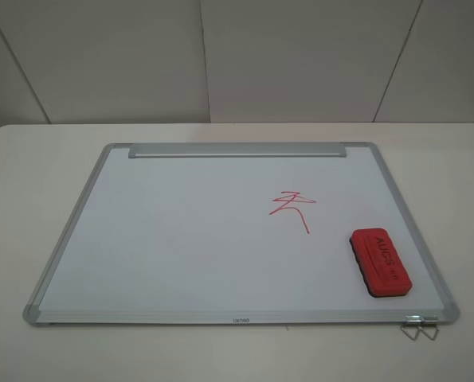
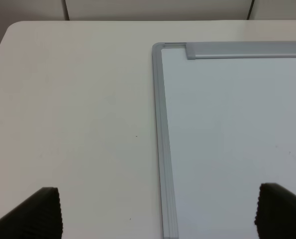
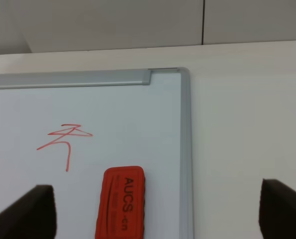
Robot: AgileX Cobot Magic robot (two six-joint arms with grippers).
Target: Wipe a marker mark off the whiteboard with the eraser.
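The left gripper [image 2: 157, 219] is spread wide and released. Its two black ribbed fingertips [image 2: 38, 214] sit far apart, with nothing between them and nothing touching them. One fingertip hangs over the bare white table [image 2: 78, 109] and the other over the whiteboard [image 2: 237, 129], so the board's silver side frame runs between them.

The right gripper [image 3: 155, 214] is also fully open and holds nothing. One dark fingertip [image 3: 31, 214] is above the whiteboard's surface and the other is above the table beyond the board's frame. The eraser [image 3: 120, 204] lies between them, closer to the fingertip over the board, and touches neither.

Both arms hover above the whiteboard's two side edges with their cameras facing its metal strip [image 1: 237, 150]. Neither arm appears in the high view.

The red eraser rests flat on the whiteboard, near the corner opposite the strip on the right arm's side. Its "AUCS" lettering faces up and it is just inside the frame. The marker mark [image 1: 292, 208] is a red zigzag with a long diagonal tail. It sits on the whiteboard between the eraser and the strip, near the eraser but not touching it.

Only the high view shows the whole whiteboard, its grey corner caps and a small metal clip [image 1: 420, 328] at the board's edge near the eraser. The left wrist view shows neither the eraser nor the mark.
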